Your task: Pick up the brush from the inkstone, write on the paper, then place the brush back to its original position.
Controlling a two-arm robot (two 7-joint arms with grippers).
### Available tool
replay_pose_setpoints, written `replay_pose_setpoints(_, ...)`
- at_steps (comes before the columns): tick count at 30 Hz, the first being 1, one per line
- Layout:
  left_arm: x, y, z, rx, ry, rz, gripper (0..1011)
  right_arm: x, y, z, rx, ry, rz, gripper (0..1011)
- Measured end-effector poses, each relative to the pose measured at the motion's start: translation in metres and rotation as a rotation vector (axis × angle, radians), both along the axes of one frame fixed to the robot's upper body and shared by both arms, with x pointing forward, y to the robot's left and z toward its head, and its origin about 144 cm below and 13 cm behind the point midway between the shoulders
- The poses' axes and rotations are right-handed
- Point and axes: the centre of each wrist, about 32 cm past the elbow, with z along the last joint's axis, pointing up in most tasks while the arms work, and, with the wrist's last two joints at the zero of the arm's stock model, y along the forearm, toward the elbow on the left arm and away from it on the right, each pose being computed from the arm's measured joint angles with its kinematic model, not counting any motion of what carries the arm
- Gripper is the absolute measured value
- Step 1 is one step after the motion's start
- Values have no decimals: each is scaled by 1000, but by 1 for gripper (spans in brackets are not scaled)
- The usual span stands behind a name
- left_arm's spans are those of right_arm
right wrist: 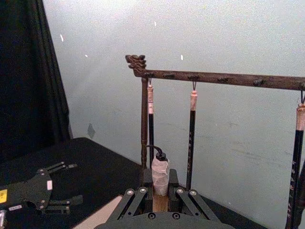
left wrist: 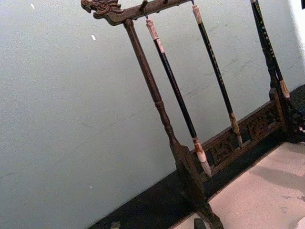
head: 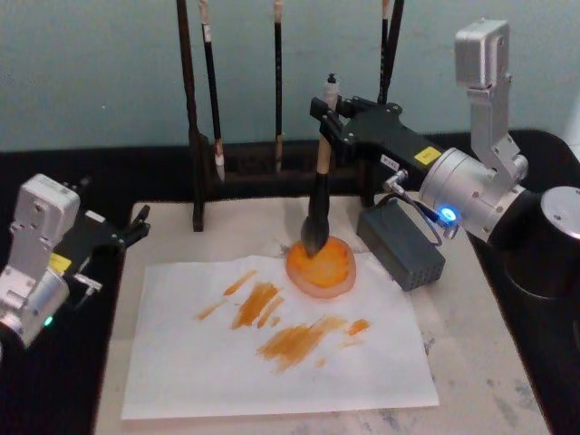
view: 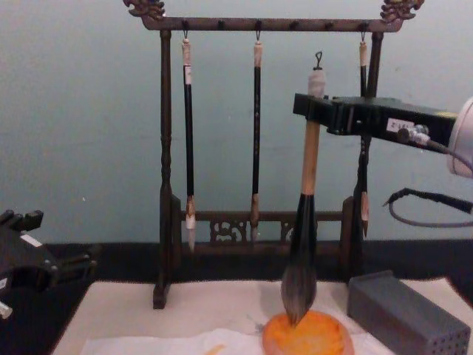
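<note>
Above the inkstone [head: 332, 272], the right end effector [head: 324, 127] grips the brush [head: 317, 214] upright.

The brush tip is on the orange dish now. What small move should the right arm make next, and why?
Probably lift the brush slightly off the inkstone. The paper already carries orange strokes, and the right end effector holds the brush upright, bristles touching the inkstone, so a small lift would clear them.

head looks down, chest looks level across; all four views share the brush rack [view: 165, 148].
</note>
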Motion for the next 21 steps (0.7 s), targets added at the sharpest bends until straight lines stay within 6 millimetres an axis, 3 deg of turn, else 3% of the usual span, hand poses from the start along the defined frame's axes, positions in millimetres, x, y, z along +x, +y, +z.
replay_pose_setpoints(21,0,0,0,0,0,0,1001,6,4,-11,-12,31,-22,189)
